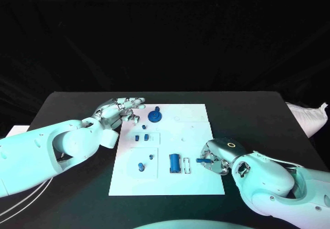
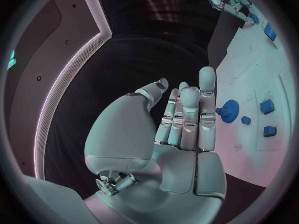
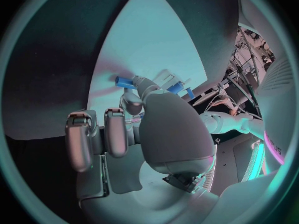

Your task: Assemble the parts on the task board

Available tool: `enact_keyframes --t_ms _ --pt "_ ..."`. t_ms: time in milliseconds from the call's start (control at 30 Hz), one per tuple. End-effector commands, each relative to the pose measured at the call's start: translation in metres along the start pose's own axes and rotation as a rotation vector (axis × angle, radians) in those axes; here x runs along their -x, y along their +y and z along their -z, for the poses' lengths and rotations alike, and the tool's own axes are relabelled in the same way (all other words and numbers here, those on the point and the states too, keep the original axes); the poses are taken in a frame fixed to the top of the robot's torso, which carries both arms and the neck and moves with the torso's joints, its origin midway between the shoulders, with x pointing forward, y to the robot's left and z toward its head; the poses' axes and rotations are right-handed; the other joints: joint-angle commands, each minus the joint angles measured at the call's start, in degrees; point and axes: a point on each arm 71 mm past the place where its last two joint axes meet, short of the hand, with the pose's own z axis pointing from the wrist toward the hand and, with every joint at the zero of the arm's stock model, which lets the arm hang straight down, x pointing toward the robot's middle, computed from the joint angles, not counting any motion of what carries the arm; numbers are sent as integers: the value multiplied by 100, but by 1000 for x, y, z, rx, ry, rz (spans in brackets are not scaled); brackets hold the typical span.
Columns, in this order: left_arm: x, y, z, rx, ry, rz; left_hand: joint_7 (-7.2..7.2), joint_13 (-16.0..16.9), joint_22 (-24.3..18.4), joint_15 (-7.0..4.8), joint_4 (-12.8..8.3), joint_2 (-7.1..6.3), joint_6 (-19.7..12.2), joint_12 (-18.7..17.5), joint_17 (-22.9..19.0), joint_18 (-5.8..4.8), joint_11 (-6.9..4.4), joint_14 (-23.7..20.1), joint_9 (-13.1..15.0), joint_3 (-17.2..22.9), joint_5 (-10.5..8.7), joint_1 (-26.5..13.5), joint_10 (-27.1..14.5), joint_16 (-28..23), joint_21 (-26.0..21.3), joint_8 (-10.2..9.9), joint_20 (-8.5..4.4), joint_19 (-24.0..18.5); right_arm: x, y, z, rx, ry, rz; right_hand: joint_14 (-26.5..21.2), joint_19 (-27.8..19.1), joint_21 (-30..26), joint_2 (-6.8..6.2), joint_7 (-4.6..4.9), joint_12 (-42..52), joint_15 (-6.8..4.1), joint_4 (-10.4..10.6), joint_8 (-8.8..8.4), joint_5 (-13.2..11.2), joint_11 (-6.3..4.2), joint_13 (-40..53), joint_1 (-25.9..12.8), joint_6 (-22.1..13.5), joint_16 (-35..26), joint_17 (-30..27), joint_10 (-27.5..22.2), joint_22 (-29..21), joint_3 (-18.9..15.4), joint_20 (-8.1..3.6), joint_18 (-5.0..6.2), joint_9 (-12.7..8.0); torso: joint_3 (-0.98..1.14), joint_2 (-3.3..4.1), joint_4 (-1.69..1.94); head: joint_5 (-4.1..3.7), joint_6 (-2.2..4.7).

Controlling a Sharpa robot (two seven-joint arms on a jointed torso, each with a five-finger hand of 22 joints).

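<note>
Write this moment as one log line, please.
left hand: open, empty, beside task board | right hand: pinching small blue part over board | blue gear: untouched

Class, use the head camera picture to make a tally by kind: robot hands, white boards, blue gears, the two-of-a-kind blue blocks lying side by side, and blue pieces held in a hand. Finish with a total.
hands: 2, left hand and right hand
white board: 1
gear: 1
blocks: 2
held piece: 1, in the right hand
total: 7
</note>
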Motion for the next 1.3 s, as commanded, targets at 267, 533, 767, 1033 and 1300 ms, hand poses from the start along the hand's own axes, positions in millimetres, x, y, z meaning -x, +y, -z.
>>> enact_keyframes --t_ms 267,533,767,1033,1300 --pt "-3 0 0 -6 23 3 3 6 -5 9 3 68 -6 32 -7 96 10 -49 4 -43 16 -7 -36 1 -21 38 14 -30 8 1 4 -75 -9 -293 391 460 17 -16 6 20 -2 37 23 -44 9 8 -146 36 12 305 36 1341 110 -21 -68 51 1 9 1 2 -22" --pt "-4 0 -1 -6 25 3 3 6 -5 9 3 68 -6 32 -7 96 10 -49 4 -43 16 -7 -36 1 -21 38 14 -30 0 6 0 -91 68 -365 394 462 19 -141 5 55 2 166 22 118 11 41 -424 52 19 316 64 1343 114 -19 -69 68 -1 4 3 20 -34" --pt "-4 0 -1 -6 25 3 3 6 -5 9 3 68 -6 32 -7 96 10 -49 4 -43 16 -7 -36 1 -21 38 14 -30 -7 9 -5 -101 126 -372 410 491 52 -206 -22 128 -11 442 62 751 -6 97 -883 139 71 386 128 1377 -141 -28 -80 111 -6 1 -3 26 -35" --pt "-5 0 -1 -5 26 4 3 6 -5 9 3 68 -6 32 -7 96 10 -49 4 -43 16 -7 -36 1 -21 38 14 -30 -9 13 -9 -104 137 -363 412 499 62 -202 -40 141 -25 491 83 865 -20 113 -959 170 84 403 141 1387 -273 -41 -84 136 -3 5 4 30 -40" --pt "-4 0 -1 -4 26 4 3 6 -5 9 3 68 -6 32 -7 96 10 -49 4 -43 16 -7 -36 1 -21 38 14 -30 -12 18 -11 -93 159 -357 415 505 69 -196 -54 157 -32 511 105 883 -31 126 -986 204 95 419 152 1394 -341 -47 -86 155 -1 4 -3 46 -56"
